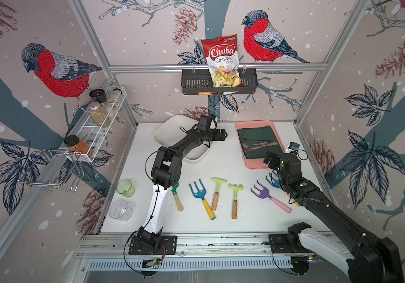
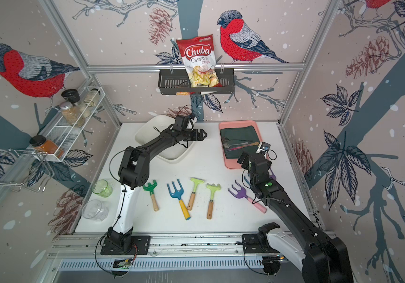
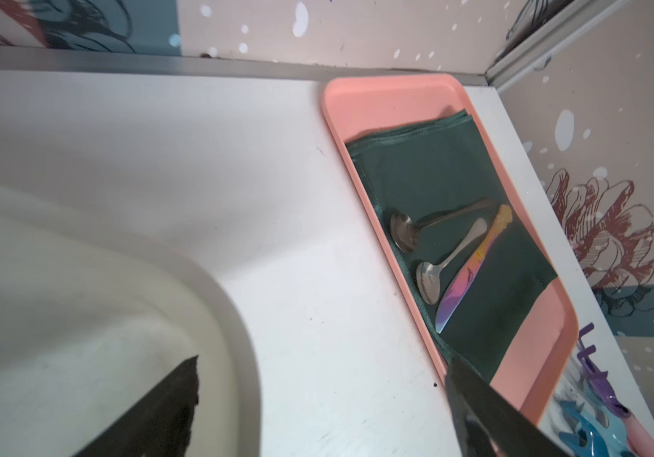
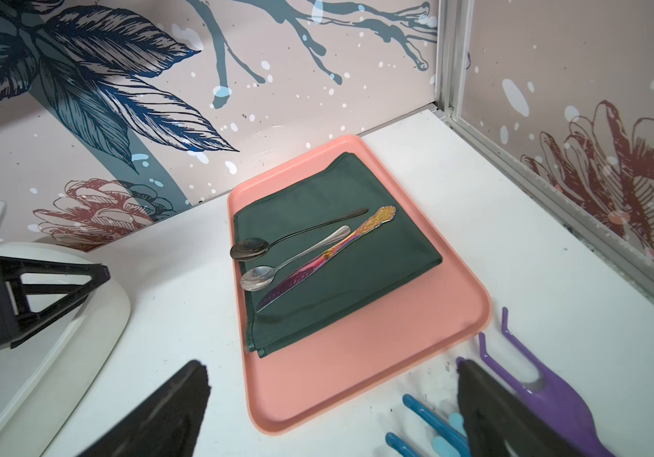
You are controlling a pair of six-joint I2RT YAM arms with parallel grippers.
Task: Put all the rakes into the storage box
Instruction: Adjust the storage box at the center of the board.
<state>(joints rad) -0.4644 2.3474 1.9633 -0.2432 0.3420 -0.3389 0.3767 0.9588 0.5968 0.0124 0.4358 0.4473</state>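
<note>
- Rake: a dark green rake (image 2: 153, 194) and two light green rakes (image 1: 216, 194) lie on the table (image 2: 221, 220), well apart from the storage box (image 2: 147, 132).
- Left claw (image 2: 202, 135): over the box's edge, wide, empty.
- Right claw (image 2: 242, 158): beside the pink tray (image 2: 231, 164), wide, empty.

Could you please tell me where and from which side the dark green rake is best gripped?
Probably its wooden handle, from straight above: the dark green rake lies flat, handle clear and toward the robot, head close to the left arm.
</note>
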